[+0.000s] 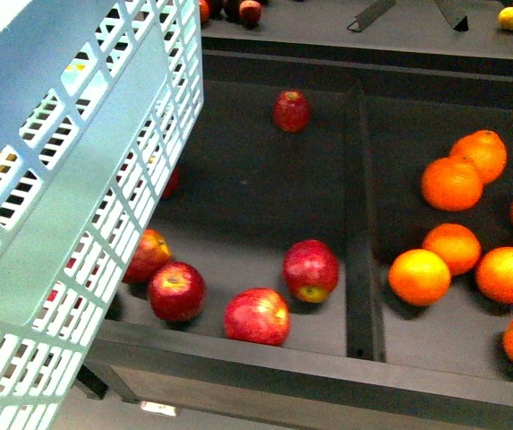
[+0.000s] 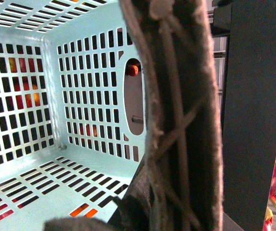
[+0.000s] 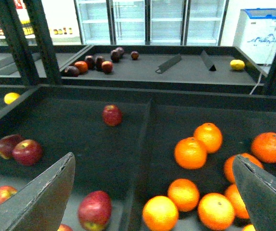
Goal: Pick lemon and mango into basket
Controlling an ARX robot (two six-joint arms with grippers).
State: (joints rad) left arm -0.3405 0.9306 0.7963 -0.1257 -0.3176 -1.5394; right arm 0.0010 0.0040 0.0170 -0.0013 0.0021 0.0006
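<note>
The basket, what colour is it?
The basket is light aqua, with slotted sides. The left wrist view shows it best.

Dark grey, wedge-shaped jaws with matte faces.

Bright even light, soft shadows; the basket (image 1: 68, 206) glares at its corner, close foreground seemingly blurred

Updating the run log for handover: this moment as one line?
basket: no fruit inside | right pincer: open, empty, above fruit bins | lemon: on far shelf | mango: not in view
</note>
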